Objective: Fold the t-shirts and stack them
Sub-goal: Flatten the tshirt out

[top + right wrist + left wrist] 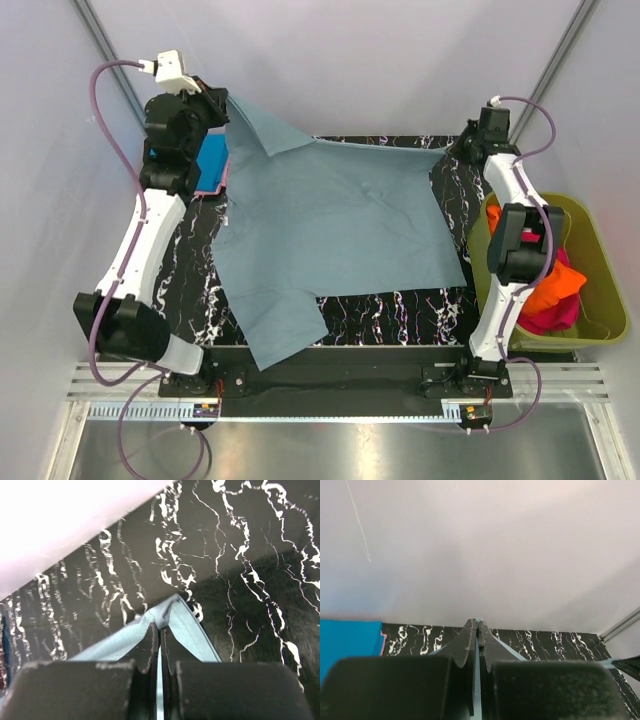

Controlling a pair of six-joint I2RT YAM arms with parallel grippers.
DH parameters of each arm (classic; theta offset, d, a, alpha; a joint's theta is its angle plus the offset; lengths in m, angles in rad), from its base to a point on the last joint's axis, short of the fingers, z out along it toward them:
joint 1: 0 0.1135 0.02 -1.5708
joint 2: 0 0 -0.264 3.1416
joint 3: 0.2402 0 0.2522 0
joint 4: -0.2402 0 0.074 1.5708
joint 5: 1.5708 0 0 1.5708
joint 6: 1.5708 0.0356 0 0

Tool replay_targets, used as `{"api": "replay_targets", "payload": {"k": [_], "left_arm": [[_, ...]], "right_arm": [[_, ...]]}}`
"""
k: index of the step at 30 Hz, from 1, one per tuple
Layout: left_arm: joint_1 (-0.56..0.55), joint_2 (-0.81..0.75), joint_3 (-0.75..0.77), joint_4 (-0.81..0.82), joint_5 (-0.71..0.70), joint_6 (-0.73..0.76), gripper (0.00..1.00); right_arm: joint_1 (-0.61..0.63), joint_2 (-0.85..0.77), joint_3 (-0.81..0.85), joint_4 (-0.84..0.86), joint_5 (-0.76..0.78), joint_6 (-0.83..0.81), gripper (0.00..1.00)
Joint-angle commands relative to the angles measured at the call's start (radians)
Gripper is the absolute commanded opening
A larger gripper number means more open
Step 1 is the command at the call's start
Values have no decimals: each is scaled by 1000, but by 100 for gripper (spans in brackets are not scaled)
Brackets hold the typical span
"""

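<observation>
A dusty grey-blue t-shirt [340, 225] lies spread over the black marbled table [190, 270], one sleeve hanging past the near edge. My left gripper [222, 108] is shut on its far left corner, lifted off the table; in the left wrist view [477, 625] a thin strip of cloth shows between the jaws. My right gripper [460, 148] is shut on the far right corner; the pinched hem [172, 615] shows in the right wrist view [160, 629]. A bright blue shirt [212, 163] lies folded on a pink one at the far left. Orange [555, 285] and magenta [550, 315] shirts sit in the tub.
An olive-green plastic tub [600, 270] stands right of the table beside the right arm. White walls close in the far side. The folded blue shirt also shows at the left edge of the left wrist view [347, 640].
</observation>
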Motion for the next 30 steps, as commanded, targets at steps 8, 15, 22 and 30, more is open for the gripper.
{"api": "replay_targets", "payload": {"k": [8,15,22,30], "left_arm": [[-36,-442,-108,75,-279,114,0],[-34,-502,74,3,-215,145,0],[-34,-566,261,24,-103,117,0],[-33,-727,333,50,-39,108,0]], "right_arm": [[4,-423,-170,50,113,-40,0],[5,-612,-119,61,53,12,0],[5,-853,-112,107,34,3,0],[11,-1057,11,79,4,-28,0]]}}
